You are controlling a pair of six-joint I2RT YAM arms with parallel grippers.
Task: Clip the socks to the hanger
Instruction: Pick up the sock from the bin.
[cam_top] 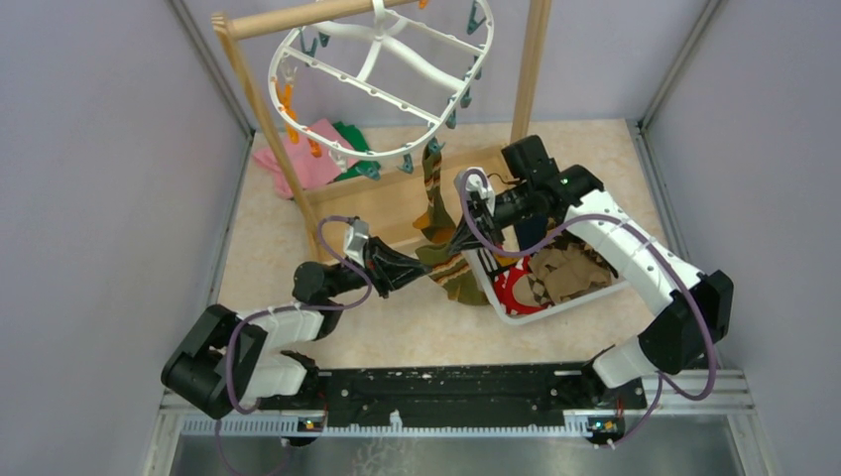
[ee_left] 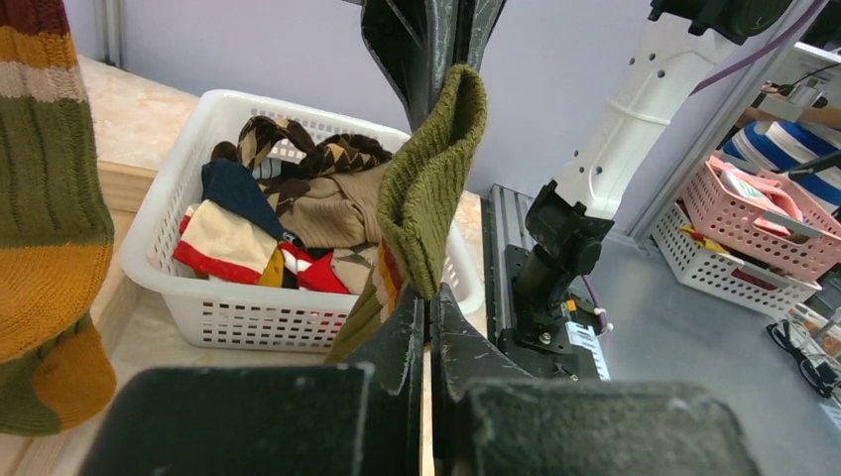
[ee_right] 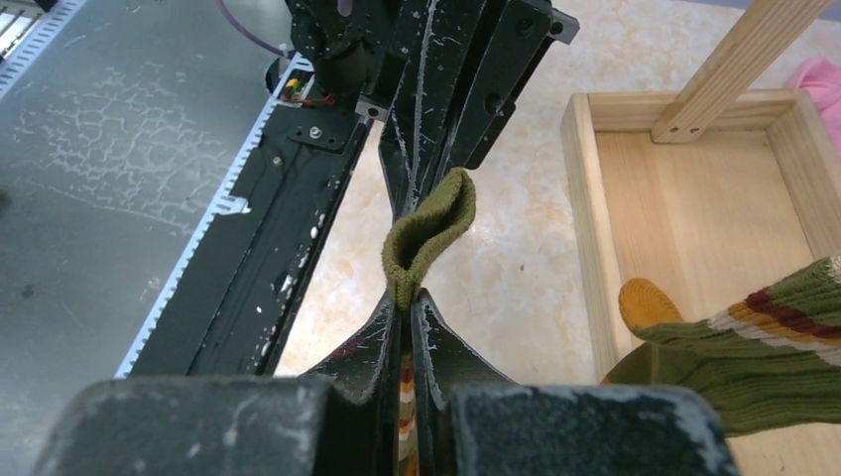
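Hanger [cam_top: 382, 40]: hung on the wooden pole rack [cam_top: 268, 109] at the back, with one striped sock [cam_top: 432, 188] already dangling from a clip at its near rim.
Left gripper [ee_left: 428, 322]: fingers pinched together on the lower fold of the olive sock [ee_left: 431, 178].
Olive sock: held in the air below the hanger, its cuff slack between both grippers, probably to offer an edge to a clip.
Right gripper [ee_right: 405, 327]: fingers clamped on the cuff's other end.
Basket [ee_left: 228, 312]: beside the right arm, holding the remaining socks [ee_left: 298, 223].
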